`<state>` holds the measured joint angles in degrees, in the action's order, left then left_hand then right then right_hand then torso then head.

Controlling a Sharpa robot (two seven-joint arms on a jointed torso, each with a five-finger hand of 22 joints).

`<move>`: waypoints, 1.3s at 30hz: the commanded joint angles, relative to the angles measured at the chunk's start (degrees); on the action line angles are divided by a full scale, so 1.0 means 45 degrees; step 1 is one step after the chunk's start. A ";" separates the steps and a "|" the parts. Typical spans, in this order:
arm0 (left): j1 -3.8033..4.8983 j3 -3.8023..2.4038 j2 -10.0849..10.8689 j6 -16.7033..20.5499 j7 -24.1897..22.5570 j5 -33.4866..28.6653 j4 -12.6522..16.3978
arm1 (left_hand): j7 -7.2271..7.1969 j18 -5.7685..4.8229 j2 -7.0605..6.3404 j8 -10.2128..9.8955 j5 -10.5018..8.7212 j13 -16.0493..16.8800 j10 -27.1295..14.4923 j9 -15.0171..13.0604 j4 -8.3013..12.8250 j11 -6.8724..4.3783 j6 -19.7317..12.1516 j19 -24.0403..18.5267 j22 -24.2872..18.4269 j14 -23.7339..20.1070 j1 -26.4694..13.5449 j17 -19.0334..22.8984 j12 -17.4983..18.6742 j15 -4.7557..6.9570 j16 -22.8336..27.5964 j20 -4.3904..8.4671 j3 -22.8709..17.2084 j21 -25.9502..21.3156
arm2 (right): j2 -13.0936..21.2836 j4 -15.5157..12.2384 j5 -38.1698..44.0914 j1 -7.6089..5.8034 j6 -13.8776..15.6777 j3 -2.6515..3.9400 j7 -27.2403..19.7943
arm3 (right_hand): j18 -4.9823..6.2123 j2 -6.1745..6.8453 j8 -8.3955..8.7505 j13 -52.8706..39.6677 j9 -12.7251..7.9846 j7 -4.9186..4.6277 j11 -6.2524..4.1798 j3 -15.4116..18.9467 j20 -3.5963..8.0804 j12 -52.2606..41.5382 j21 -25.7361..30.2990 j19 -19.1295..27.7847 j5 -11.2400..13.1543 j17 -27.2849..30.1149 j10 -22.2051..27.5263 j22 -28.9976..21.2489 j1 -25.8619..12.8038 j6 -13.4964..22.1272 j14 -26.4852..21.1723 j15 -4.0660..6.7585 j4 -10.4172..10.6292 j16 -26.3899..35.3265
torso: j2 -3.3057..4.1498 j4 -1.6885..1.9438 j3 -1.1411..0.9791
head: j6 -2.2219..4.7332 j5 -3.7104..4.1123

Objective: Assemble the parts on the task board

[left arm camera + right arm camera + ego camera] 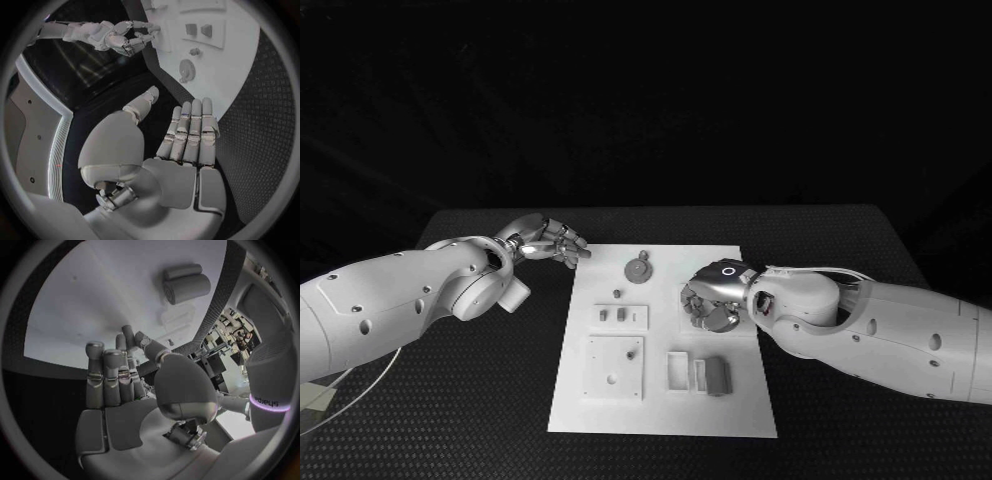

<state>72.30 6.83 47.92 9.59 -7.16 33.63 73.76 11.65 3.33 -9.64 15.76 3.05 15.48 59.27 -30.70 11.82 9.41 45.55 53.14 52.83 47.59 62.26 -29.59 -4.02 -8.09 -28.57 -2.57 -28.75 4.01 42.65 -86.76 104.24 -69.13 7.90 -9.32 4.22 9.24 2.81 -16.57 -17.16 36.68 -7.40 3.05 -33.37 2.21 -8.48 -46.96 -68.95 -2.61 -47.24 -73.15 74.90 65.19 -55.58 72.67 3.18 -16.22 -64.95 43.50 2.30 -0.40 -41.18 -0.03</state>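
Observation:
The white task board lies in the middle of the table. On it are a round grey part with a tab, a small plate with two slots, a square plate, a pale frame and a grey block. My right hand hovers over the board's right side, fingers curled together, with nothing in it; its palm is bare and the grey block lies beyond the fingertips. My left hand is off the board's far left corner, fingers straight, holding nothing.
The black table surrounds the board on all sides. A tiny grey piece lies between the round part and the slotted plate. A thin cable runs under my left arm. In the left wrist view, the round part and my right hand appear.

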 commanded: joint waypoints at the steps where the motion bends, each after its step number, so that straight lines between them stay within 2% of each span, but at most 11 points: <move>1: 0.0021 -0.0010 -0.0013 -0.0192 -0.0140 -0.0105 0.0012 | -0.0029 0.0253 0.0051 0.0047 -0.0048 -0.0017 -0.0035 0.0020 0.0034 0.0069 0.0010 -0.0050 -0.0019 0.0030 -0.0031 -0.0016 0.0008 -0.0082 0.0063 -0.0046 0.0059 -0.0005 | -0.0020 -0.0021 0.0440 0.0031 0.0301 -0.0007 0.0034 | 0.1280 -0.0258 -0.0104 -0.0100 0.0047 0.0076 -0.0089 -0.0011 0.0002 -0.0095 -0.0093 -0.0109 -0.0027 -0.0024 -0.0194 0.0275 0.0088 -0.0225 0.0020 0.0121 -0.0073 -0.0070 | 0.0000 0.0003 -0.0003 | 0.0000 -0.0002; 5: 0.0020 -0.0010 -0.0019 -0.0201 -0.0137 -0.0105 0.0010 | -0.0028 0.0253 0.0053 0.0046 -0.0048 -0.0019 -0.0037 0.0022 0.0034 0.0070 0.0007 -0.0051 -0.0021 0.0029 -0.0031 -0.0020 0.0009 -0.0083 0.0066 -0.0046 0.0061 -0.0006 | -0.0009 -0.0023 0.0547 0.0034 0.0505 -0.0007 0.0031 | 0.1280 -0.0354 -0.0156 -0.0193 0.0079 0.0121 -0.0145 -0.0012 0.0029 -0.0150 -0.0142 -0.0138 -0.0027 -0.0035 -0.0280 0.0278 0.0146 -0.0334 0.0059 0.0177 -0.0090 -0.0097 | -0.0001 0.0005 0.0001 | 0.0008 0.0004; 16: 0.0020 -0.0010 -0.0036 -0.0258 -0.0170 -0.0105 -0.0025 | -0.0024 0.0251 0.0065 0.0047 -0.0048 -0.0032 -0.0047 0.0026 0.0035 0.0074 -0.0003 -0.0062 -0.0027 0.0022 -0.0028 -0.0037 0.0011 -0.0087 0.0087 -0.0050 0.0069 -0.0009 | 0.0035 -0.0093 0.0688 0.0051 0.0880 -0.0002 0.0001 | 0.1279 -0.0329 -0.0204 -0.0321 0.0114 0.0165 -0.0202 0.0021 0.0053 -0.0206 -0.0239 -0.0205 -0.0027 -0.0061 -0.0372 0.0284 0.0220 -0.0460 0.0138 0.0233 -0.0092 -0.0157 | 0.0003 0.0021 -0.0007 | -0.0014 0.0006; 25: 0.0020 -0.0010 -0.0024 -0.0261 -0.0211 -0.0105 -0.0023 | -0.0020 0.0248 0.0064 0.0047 -0.0048 -0.0039 -0.0051 0.0029 0.0027 0.0078 -0.0009 -0.0067 -0.0032 0.0018 -0.0047 -0.0049 0.0012 -0.0091 0.0100 -0.0054 0.0084 -0.0010 | 0.0189 -0.0267 0.0873 0.0051 0.1161 0.0030 0.0022 | 0.1279 -0.0312 -0.0217 -0.0374 0.0123 0.0179 -0.0226 0.0019 0.0065 -0.0223 -0.0271 -0.0226 -0.0027 -0.0066 -0.0405 0.0281 0.0262 -0.0510 0.0158 0.0258 -0.0094 -0.0168 | -0.0005 0.0009 0.0009 | -0.0023 0.0008; 28: 0.0020 -0.0010 -0.0019 -0.0260 -0.0217 -0.0105 -0.0029 | -0.0020 0.0248 0.0063 0.0047 -0.0048 -0.0042 -0.0053 0.0030 0.0025 0.0078 -0.0011 -0.0069 -0.0033 0.0017 -0.0051 -0.0053 0.0012 -0.0092 0.0103 -0.0055 0.0088 -0.0010 | 0.0273 -0.0390 0.0923 0.0050 0.1252 0.0106 0.0023 | 0.1279 -0.0303 -0.0221 -0.0391 0.0125 0.0183 -0.0234 0.0018 0.0070 -0.0229 -0.0282 -0.0233 -0.0027 -0.0068 -0.0415 0.0280 0.0278 -0.0525 0.0166 0.0267 -0.0096 -0.0172 | -0.0007 0.0009 0.0010 | -0.0021 0.0005; 35: 0.0019 -0.0010 0.0006 -0.0275 -0.0215 -0.0105 -0.0029 | -0.0018 0.0248 0.0067 0.0047 -0.0048 -0.0046 -0.0054 0.0032 0.0021 0.0079 -0.0015 -0.0071 -0.0035 0.0016 -0.0056 -0.0060 0.0012 -0.0093 0.0110 -0.0055 0.0093 -0.0010 | 0.0322 -0.0961 0.0891 0.0049 0.1663 0.0484 0.0012 | 0.1279 -0.0280 -0.0227 -0.0429 0.0130 0.0189 -0.0252 0.0017 0.0081 -0.0241 -0.0308 -0.0253 -0.0027 -0.0072 -0.0438 0.0278 0.0307 -0.0560 0.0186 0.0285 -0.0093 -0.0181 | 0.0000 -0.0005 -0.0001 | -0.0002 -0.0012; 39: 0.0019 -0.0010 0.0011 -0.0260 -0.0228 -0.0105 -0.0020 | -0.0018 0.0248 0.0069 0.0047 -0.0048 -0.0048 -0.0055 0.0033 0.0018 0.0080 -0.0017 -0.0072 -0.0036 0.0016 -0.0060 -0.0064 0.0011 -0.0093 0.0114 -0.0055 0.0095 -0.0009 | 0.0319 -0.1308 0.0844 0.0049 0.1825 0.0568 -0.0008 | 0.1280 -0.0273 -0.0228 -0.0440 0.0131 0.0191 -0.0257 0.0016 0.0085 -0.0243 -0.0316 -0.0260 -0.0027 -0.0074 -0.0443 0.0277 0.0316 -0.0569 0.0192 0.0291 -0.0093 -0.0183 | -0.0004 -0.0006 -0.0007 | 0.0005 -0.0023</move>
<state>72.30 6.83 48.01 9.11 -7.33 33.57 73.55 11.65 3.89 -9.64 15.76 3.05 15.35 59.06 -30.60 11.98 9.61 45.55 53.15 52.73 47.59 62.26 -29.82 -4.02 -8.09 -28.35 -2.57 -28.59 4.01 44.10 -92.13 107.36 -68.95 14.26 -6.80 4.40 9.25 1.51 -17.39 -19.07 37.08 -6.56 1.94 -33.13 2.56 -9.32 -48.17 -69.84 -2.58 -47.51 -74.65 74.90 66.09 -57.61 73.53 4.09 -16.43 -65.42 43.49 2.27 -0.40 -41.16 -0.10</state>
